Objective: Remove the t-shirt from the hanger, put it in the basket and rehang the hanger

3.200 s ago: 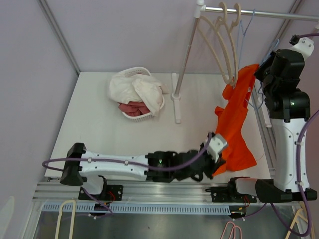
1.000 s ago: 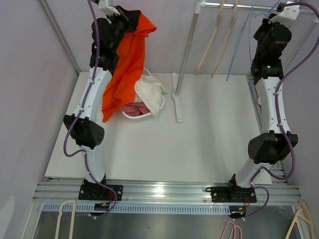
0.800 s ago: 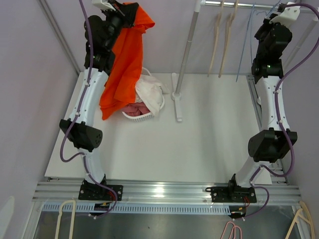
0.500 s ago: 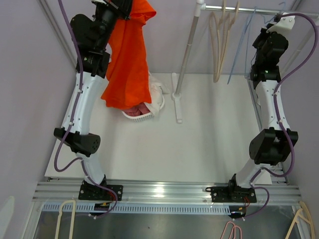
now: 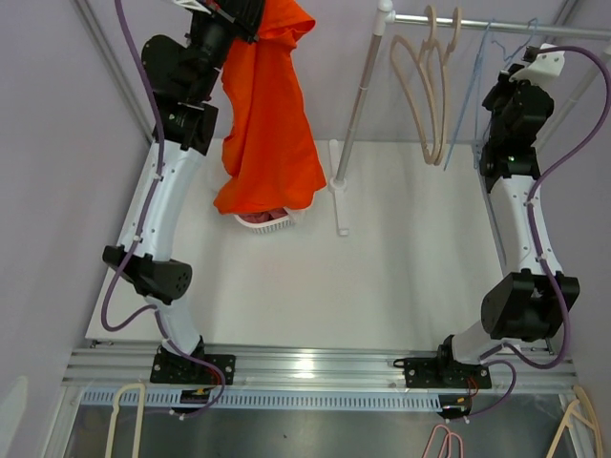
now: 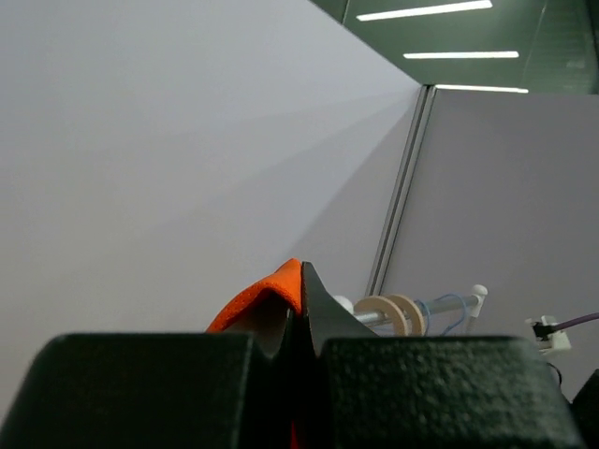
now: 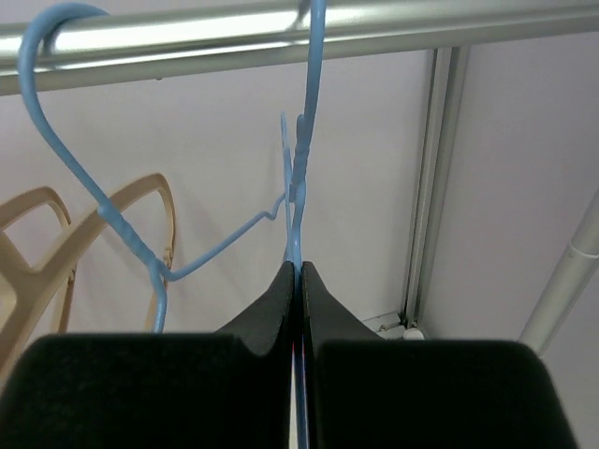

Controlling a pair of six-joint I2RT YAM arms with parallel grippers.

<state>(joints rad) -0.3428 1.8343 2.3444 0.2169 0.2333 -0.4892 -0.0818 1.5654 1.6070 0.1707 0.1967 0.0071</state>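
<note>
The orange t-shirt [image 5: 270, 114] hangs free from my left gripper [image 5: 246, 11], which is raised high at the back left and shut on its upper edge. In the left wrist view the jaws [image 6: 299, 281] pinch a fold of the orange cloth [image 6: 262, 297]. The shirt's hem drapes over the white basket [image 5: 263, 219]. My right gripper [image 5: 514, 74] is raised at the back right. In the right wrist view it [image 7: 298, 271] is shut on the wire of the bare blue hanger [image 7: 301, 159], which hangs on the rail [image 7: 187, 37].
Two beige hangers [image 5: 430, 86] hang on the metal rail [image 5: 496, 21] beside the blue hanger [image 5: 475, 91]. The rail's stand pole [image 5: 358, 105] and foot [image 5: 338, 191] stand at the back middle. The basket holds white and pink clothes. More hangers lie below the table's front edge.
My left arm has swung the t-shirt to the left, so it now hangs over the basket. The hangers on the rail have swayed. The right gripper has dropped slightly.
</note>
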